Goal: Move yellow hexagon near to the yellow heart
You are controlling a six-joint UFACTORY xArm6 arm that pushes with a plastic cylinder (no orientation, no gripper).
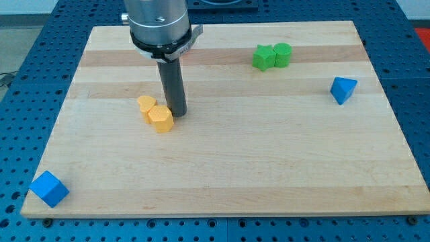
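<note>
The yellow hexagon [160, 119] lies on the wooden board left of centre. The yellow heart [146, 105] sits just up and to the left of it, touching it. My tip [177, 112] rests on the board right beside the hexagon, at its upper right edge. The dark rod rises from there to the arm's grey body at the view's top.
Two green blocks [271, 56] sit together near the board's top, right of centre. A blue triangular block [342, 89] lies near the right edge. A blue cube [49, 189] sits at the bottom left corner. The wooden board [269, 168] lies on a blue perforated table.
</note>
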